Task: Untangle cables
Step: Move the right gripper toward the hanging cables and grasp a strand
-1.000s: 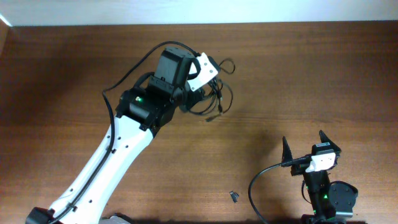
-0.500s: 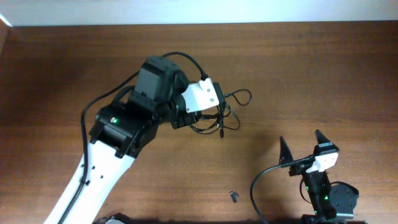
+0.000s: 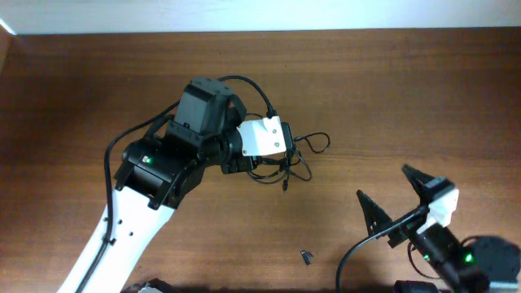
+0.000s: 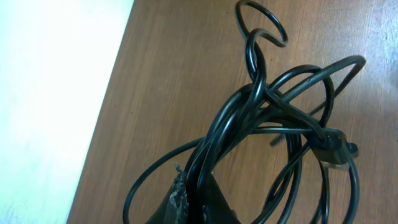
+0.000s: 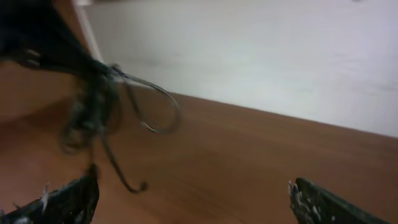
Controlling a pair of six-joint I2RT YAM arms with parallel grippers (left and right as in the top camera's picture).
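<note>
Brown wood-grain table (image 3: pixel 423 89) carries the whole work area, with a white wall (image 5: pixel 261 56) behind its far edge.

1. Task item. The thin black cables (image 3: pixel 295 159) form one tangled bundle near the middle of the table, just right of the white-and-black left arm (image 3: pixel 155 187). In the left wrist view several strands (image 4: pixel 249 118) cross and wrap around one another. One narrow loop (image 4: pixel 261 22) stands out at the top, and a wider loop (image 4: pixel 336 68) reaches to the right. A small dark plug connector (image 4: pixel 333 152) sits on a strand at the right side of the tangle. In the overhead view one short end (image 3: pixel 286 184) points down from the bundle toward the near edge.

2. Left gripper (image 4: pixel 189 198). Its fingers are closed tight on the upper part of the bundle, with several strands pinched between them. Whether the bundle touches the table cannot be determined.

3. Right gripper (image 3: pixel 383 183). It sits at the near right corner, well apart from the cables. Its two dark pointed fingers (image 3: pixel 370 213) are spread wide and have hold of nothing. The right wrist view is blurred; it shows both fingertips (image 5: pixel 68 198) at the lower corners and the bundle (image 5: pixel 93 106) at upper left, one strand trailing down.

4. Other item. A tiny dark loose piece (image 3: pixel 307 257) lies on the table near the front edge, apart from both grippers.
</note>
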